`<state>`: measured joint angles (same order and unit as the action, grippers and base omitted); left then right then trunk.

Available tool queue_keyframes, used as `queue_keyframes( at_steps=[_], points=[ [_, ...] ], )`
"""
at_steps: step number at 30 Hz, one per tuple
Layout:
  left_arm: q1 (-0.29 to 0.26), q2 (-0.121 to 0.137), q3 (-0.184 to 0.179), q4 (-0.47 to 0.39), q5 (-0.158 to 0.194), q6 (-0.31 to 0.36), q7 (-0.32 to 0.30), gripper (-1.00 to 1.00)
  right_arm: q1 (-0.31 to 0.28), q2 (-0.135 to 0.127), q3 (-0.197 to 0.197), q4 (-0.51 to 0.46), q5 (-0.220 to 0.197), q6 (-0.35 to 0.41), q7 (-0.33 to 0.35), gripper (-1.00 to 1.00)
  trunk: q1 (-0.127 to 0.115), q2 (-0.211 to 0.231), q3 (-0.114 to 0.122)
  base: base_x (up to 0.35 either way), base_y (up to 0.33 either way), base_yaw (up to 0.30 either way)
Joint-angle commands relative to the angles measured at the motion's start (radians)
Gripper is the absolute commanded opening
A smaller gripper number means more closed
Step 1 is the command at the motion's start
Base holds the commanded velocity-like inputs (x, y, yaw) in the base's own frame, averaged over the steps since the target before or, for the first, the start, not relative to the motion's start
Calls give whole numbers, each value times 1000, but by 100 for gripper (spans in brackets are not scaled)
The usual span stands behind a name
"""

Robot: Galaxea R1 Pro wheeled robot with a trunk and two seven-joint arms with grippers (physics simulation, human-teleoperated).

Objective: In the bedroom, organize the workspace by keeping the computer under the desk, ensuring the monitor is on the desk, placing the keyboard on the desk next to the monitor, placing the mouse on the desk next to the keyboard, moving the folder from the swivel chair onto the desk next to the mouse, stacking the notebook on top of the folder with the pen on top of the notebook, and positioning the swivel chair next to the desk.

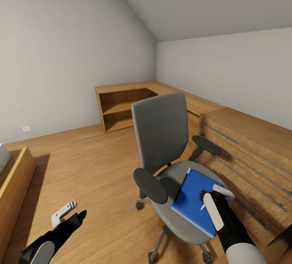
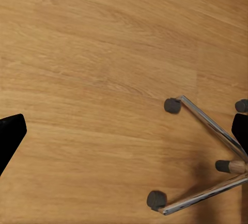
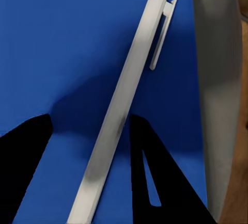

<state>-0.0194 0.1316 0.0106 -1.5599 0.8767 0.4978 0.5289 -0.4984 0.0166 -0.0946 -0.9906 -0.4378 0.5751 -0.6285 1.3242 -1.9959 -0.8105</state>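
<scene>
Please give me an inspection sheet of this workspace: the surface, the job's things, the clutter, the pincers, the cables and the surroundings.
Surface: grey seat of the chair, partly covered.
Job's things: blue folder lies on the seat; white pen lies on the folder.
Clutter: nothing seen.
Pincers: right pincer open, one finger on each side of the pen, not closed on it; left pincer low over the wood floor, fingers apart, empty.
Cables: nothing seen.
Surroundings: chair's chrome base with dark casters; light-wood shelves along the wall; slatted wood unit beside the chair.
</scene>
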Motion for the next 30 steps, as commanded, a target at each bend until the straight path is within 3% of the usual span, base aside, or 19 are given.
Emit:
queue_keyframes(
  at_steps=[1, 30],
  points=[
    [-1, 0, 0, -2, 10, 2, 8, 100, 0, 0, -2, 15, -6, 8, -8, -100, 0, 0, -1, 0, 0, 0],
    [-1, 0, 0, -2, 10, 3, 8, 100, 0, 0, -1, -14, -6, 11, -8, -100, 0, 0, -1, 0, 0, 0]
  ],
)
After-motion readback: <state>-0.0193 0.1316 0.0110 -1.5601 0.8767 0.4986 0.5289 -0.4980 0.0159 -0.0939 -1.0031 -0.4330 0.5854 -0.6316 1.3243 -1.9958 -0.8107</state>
